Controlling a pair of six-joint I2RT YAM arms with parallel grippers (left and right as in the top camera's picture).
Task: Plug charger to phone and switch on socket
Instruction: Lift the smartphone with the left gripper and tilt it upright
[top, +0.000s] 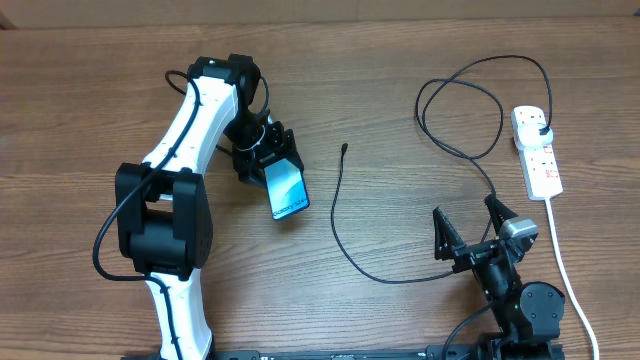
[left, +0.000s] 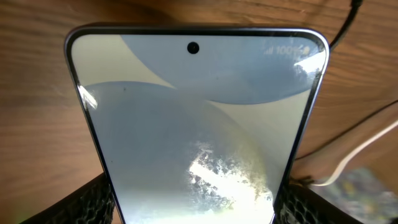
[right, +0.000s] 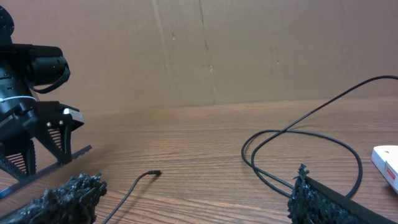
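Step in hand, as judged: phone secured, connector not yet fetched.
- Your left gripper (top: 278, 168): clamped on the phone (top: 289, 192) by its edges.
- Your right gripper (top: 468, 222): spread wide, empty.
- Charger (top: 335, 215): tip lies loose just beyond the phone; your right must pinch it.
- Socket (top: 537, 152): beyond your right gripper, cable loops alongside.

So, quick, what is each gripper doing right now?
Left gripper: closed on the phone.
Right gripper: open, holding nothing.
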